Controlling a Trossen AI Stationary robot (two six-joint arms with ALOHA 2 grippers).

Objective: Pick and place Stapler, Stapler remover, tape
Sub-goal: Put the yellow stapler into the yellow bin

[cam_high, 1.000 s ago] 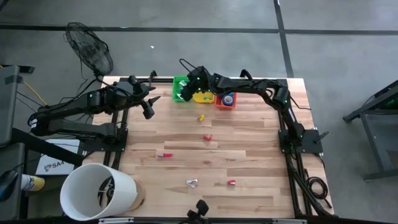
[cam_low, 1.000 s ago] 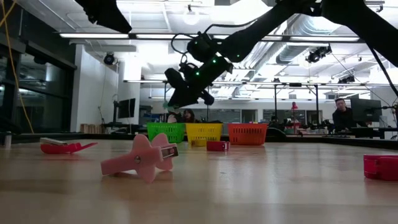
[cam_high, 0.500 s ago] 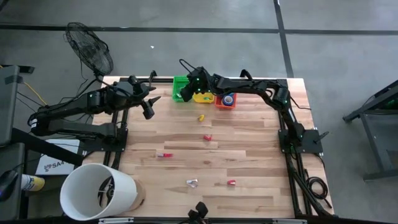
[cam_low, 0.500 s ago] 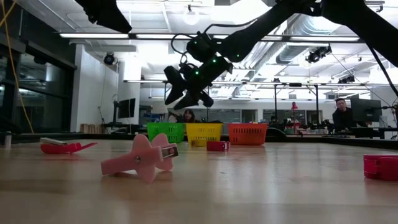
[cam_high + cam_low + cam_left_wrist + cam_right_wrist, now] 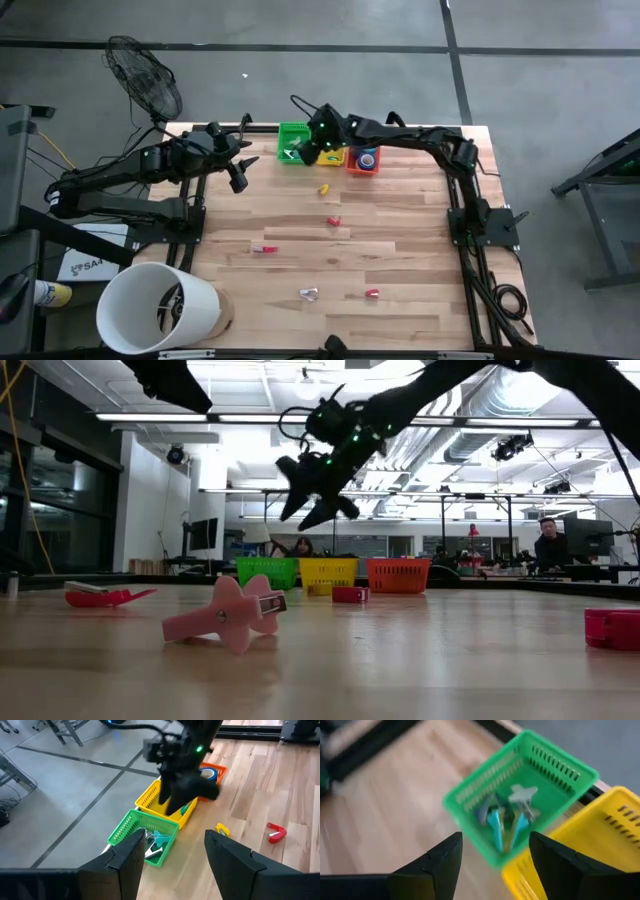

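Up above the green basket (image 5: 520,805), the right gripper (image 5: 492,865) hangs with fingers spread and empty; blue and pale staple removers (image 5: 507,817) lie inside the basket directly below. Left gripper (image 5: 172,850) waits apart, parted, holding nothing.

We see a light wooden table (image 5: 400,250) of butcher-block planks. At its twelve o'clock edge three small baskets stand in a row, touching: a green basket (image 5: 293,142) at the eleven o'clock end, a yellow basket (image 5: 327,156) in the middle, an orange basket (image 5: 362,162) toward one o'clock. Just below them lies a small yellow piece (image 5: 323,187). Near the centre we find a red piece (image 5: 333,221), and toward eight o'clock another red piece (image 5: 263,248). Toward six o'clock lies a pale pink claw-shaped piece (image 5: 308,293), with a small red piece (image 5: 371,293) near it at its three o'clock side.
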